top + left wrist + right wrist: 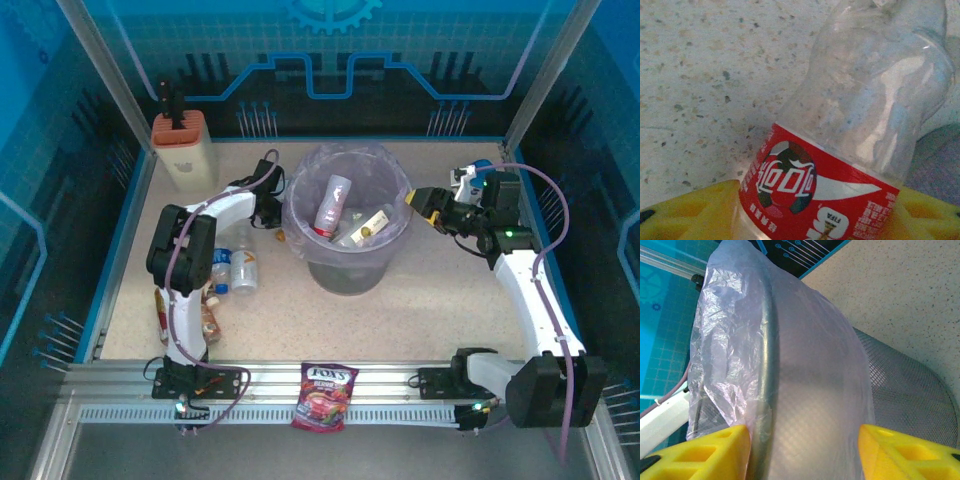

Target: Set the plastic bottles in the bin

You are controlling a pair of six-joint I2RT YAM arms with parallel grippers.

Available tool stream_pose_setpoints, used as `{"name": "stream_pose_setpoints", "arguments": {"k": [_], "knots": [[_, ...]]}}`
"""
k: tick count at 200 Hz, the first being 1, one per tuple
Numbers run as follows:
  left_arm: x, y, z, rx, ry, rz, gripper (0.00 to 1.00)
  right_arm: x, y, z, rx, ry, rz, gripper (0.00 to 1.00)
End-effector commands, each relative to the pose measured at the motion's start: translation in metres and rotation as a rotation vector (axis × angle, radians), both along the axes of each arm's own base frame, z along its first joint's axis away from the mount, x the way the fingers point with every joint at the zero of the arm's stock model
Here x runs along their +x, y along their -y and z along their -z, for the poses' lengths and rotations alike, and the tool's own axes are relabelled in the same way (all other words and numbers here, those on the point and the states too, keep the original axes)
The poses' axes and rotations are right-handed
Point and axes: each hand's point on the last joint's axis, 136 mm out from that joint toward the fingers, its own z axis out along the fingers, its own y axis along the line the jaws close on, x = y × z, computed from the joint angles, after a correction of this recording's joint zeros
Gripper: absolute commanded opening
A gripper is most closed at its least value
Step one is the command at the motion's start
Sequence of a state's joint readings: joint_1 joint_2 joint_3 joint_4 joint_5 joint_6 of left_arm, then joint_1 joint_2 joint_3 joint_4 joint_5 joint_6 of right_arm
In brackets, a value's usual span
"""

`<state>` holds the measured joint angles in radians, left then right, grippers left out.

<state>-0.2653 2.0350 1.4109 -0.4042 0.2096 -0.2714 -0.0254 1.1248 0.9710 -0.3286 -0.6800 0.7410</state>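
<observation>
Several loose bottles (233, 270) were left on the table (450, 300) at the bin's (300, 180) eight o'clock; a clear Coca-Cola bottle (860, 100) was clamped by the left gripper (817, 187) at nine o'clock; two bottles (332, 205) were already binned; the right gripper (802, 427) was held apart, empty, at three o'clock, where little room beside the rim was judged available.

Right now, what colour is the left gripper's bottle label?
Red, on the clear bottle; left wrist view best.
</observation>
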Motion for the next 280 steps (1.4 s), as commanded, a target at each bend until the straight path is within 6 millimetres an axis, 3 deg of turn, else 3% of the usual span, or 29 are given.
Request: {"name": "stream_pose_setpoints", "arguments": {"k": [1,51,98,136,183,204,220,237,259,280], "knots": [[0.006,-0.005,0.001,0.008,0.011,-0.031,0.52,-0.002,-0.001,-0.013,-0.008,0.035,-0.002,0.6],[0.007,-0.023,-0.012,0.01,0.024,-0.085,0.41,-0.004,-0.001,-0.012,-0.007,0.034,0.002,0.6],[0.004,-0.052,-0.066,0.01,0.14,-0.182,0.37,-0.005,0.0,-0.015,-0.007,0.042,0.004,0.59],[-0.012,-0.073,-0.133,0.0,0.272,-0.246,0.36,-0.006,-0.001,-0.02,-0.01,0.059,-0.002,0.59],[-0.052,-0.096,-0.25,-0.024,0.507,-0.32,0.34,-0.008,-0.002,-0.023,-0.006,0.07,-0.013,0.59],[-0.074,-0.098,-0.302,-0.096,0.62,-0.344,0.34,-0.01,-0.003,-0.025,-0.008,0.076,-0.013,0.58],[-0.088,-0.084,-0.336,-0.174,0.68,-0.312,0.33,-0.011,-0.003,-0.026,-0.006,0.076,-0.017,0.58],[-0.099,-0.052,-0.359,-0.178,0.739,-0.234,0.33,-0.013,-0.004,-0.025,-0.007,0.074,-0.02,0.58],[-0.109,0.002,-0.373,-0.188,0.745,-0.098,0.32,-0.014,-0.004,-0.023,-0.009,0.075,-0.02,0.58],[-0.117,0.051,-0.371,-0.182,0.718,0.038,0.3,-0.012,-0.005,-0.023,-0.011,0.076,-0.021,0.58]]}}
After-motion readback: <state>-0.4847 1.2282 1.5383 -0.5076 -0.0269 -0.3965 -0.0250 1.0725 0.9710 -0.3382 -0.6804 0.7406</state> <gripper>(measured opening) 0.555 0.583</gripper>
